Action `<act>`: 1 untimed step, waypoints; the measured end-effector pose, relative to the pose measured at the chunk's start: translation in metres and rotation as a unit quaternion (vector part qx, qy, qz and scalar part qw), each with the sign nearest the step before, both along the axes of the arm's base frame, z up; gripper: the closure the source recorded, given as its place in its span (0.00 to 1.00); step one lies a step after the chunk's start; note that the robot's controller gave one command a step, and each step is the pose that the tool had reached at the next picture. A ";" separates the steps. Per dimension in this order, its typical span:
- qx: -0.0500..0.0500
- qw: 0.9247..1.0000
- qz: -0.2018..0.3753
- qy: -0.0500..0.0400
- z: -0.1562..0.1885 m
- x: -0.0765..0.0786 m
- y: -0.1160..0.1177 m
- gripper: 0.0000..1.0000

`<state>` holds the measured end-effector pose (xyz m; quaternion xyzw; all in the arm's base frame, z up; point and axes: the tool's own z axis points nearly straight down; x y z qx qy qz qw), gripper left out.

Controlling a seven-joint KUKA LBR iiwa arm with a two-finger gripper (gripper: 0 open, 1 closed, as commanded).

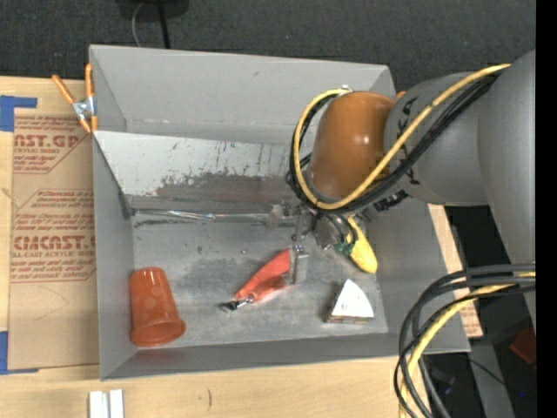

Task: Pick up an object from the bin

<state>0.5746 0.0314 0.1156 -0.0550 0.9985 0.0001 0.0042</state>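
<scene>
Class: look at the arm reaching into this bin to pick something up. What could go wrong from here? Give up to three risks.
1. The tool is at the upper end of the slim red thing in the bin's middle, not at its centre. Gripped there, it might tip or slip on lifting.
2. The small yellow thing lies close beside the tool, so it could get nudged or caught too.
</scene>
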 end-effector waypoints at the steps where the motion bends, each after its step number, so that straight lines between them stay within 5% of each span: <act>1: 0.000 0.999 0.038 0.007 -0.038 -0.011 0.001 0.00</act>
